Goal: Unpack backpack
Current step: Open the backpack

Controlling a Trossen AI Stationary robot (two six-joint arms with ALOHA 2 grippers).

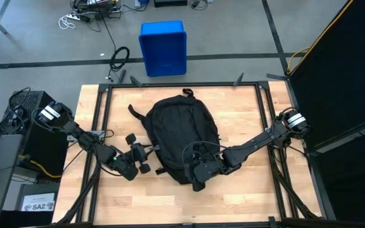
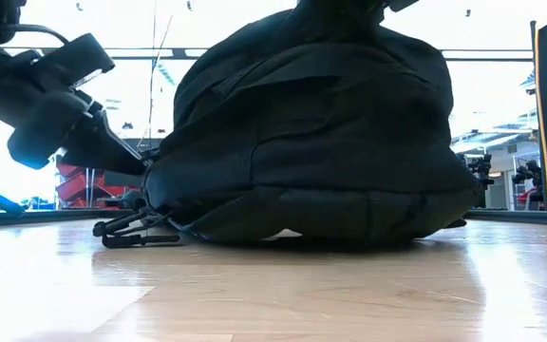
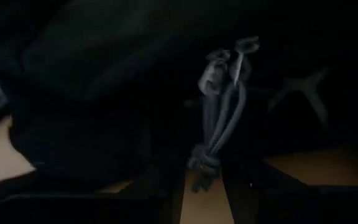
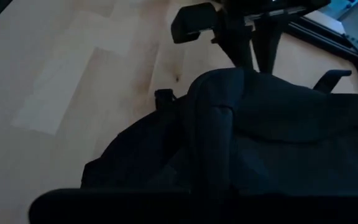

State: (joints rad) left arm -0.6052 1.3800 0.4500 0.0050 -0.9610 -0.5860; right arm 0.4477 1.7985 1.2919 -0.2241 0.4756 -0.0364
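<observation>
The black backpack [image 1: 182, 133] lies flat on the wooden table, its rounded top toward the far edge. My left gripper [image 1: 148, 154] stands at its near left side, shut on a grey zipper pull cord [image 3: 219, 118]. My right gripper [image 1: 199, 171] rests on the backpack's near right part, shut on a ridge of its black fabric [image 4: 211, 143]. In the low view the backpack [image 2: 311, 142] fills the middle, with my left arm at the upper left. My left gripper holds the grey pull cord by its knotted free end [image 3: 202, 163], pinched between the two fingers. The fingers come slanting down from the table's left. The cord runs from the knot to the zipper pull on the backpack. My right gripper pinches a raised fold of the backpack's fabric [image 4: 209, 168] near the pack's near edge, coming slanting down from the table's right. Its own fingers hide the place of contact. The rest of the backpack stays on the table.
A loose strap with a buckle [image 2: 136, 228] lies on the table at the backpack's side, and another strap [image 1: 135, 114] trails off its far left. Black frame rails [image 1: 104, 126] border the table. A blue bin [image 1: 163, 47] stands on the floor beyond the far edge.
</observation>
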